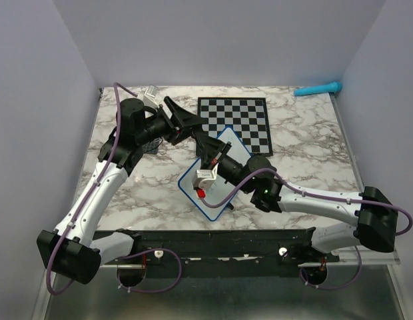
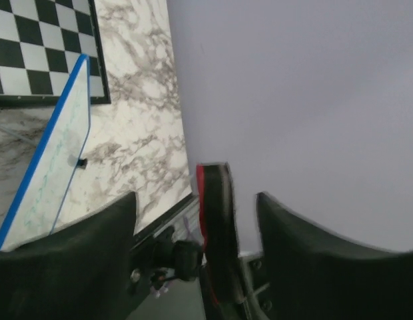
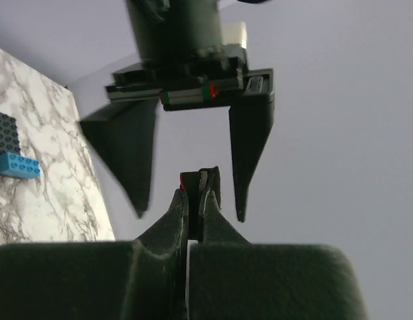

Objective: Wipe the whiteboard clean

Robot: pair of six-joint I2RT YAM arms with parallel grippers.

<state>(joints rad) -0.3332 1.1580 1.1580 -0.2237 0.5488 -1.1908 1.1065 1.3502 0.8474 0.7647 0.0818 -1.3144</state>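
Note:
The whiteboard (image 1: 218, 179), white with a blue rim, lies on the marble table in front of the chessboard (image 1: 234, 123). It also shows in the left wrist view (image 2: 54, 163) with faint teal handwriting. My right gripper (image 1: 202, 141) is raised above the board's far end and is shut on a thin black eraser with a red edge (image 3: 200, 175). My left gripper (image 1: 191, 127) is open, one finger on each side of the eraser (image 2: 216, 220) with gaps on both sides. In the right wrist view the left fingers (image 3: 250, 153) flank my right gripper (image 3: 195, 197).
A teal marker (image 1: 318, 89) lies at the far right corner. A blue brick (image 3: 16, 165) and a black studded plate (image 3: 2, 133) lie on the marble. Grey walls close in the table on three sides. A black rail (image 1: 213, 240) runs along the near edge.

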